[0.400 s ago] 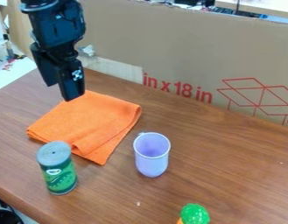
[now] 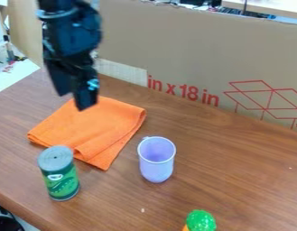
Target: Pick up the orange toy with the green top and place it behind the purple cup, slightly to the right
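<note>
The black gripper (image 2: 74,100) hangs at the upper left, above the back part of an orange cloth (image 2: 93,128) that lies folded on the wooden table. In front of the cloth's left part stands a green can (image 2: 61,180) with a grey top, upright. A pale purple cup (image 2: 156,168) stands upright to the right of the cloth, its small handle toward the back. None of these visibly touches the gripper.
A cardboard wall (image 2: 192,54) with red print runs along the table's back. A green and orange toy (image 2: 200,221) sits at the front edge of the view. The table's edge (image 2: 15,206) crosses the lower left.
The arm and gripper have moved a little to the right and slightly lower in the view. The cloth, can, cup and toy have stayed put.
</note>
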{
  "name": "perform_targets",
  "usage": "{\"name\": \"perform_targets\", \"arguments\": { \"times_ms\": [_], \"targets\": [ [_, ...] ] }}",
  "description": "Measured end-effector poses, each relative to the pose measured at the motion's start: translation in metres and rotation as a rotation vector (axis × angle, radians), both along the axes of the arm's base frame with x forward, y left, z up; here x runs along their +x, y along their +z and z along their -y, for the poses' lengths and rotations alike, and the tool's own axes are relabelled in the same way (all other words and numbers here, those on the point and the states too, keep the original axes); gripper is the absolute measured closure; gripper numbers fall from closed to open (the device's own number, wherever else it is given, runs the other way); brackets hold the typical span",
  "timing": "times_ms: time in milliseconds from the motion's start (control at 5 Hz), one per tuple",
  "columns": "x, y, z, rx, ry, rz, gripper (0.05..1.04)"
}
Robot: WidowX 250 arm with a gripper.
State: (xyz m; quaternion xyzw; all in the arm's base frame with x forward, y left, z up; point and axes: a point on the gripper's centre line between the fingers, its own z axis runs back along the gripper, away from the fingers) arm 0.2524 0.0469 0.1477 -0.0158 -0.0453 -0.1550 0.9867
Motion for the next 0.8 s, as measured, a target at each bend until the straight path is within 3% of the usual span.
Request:
{"name": "perform_targets", "arguments": {
  "times_ms": [200, 400, 600, 800],
  "targets": [
    [0.002, 0.001, 0.041, 0.002, -0.048, -0.003, 0.083],
    [-0.003, -0.003, 0.079, -0.027, -0.046, -0.021, 0.083],
    [-0.011, -0.01, 0.12, -0.029, -0.069, -0.06, 0.083],
    [-0.013, -0.017, 0.153, -0.054, -0.112, -0.052, 0.083]
  ]
}}
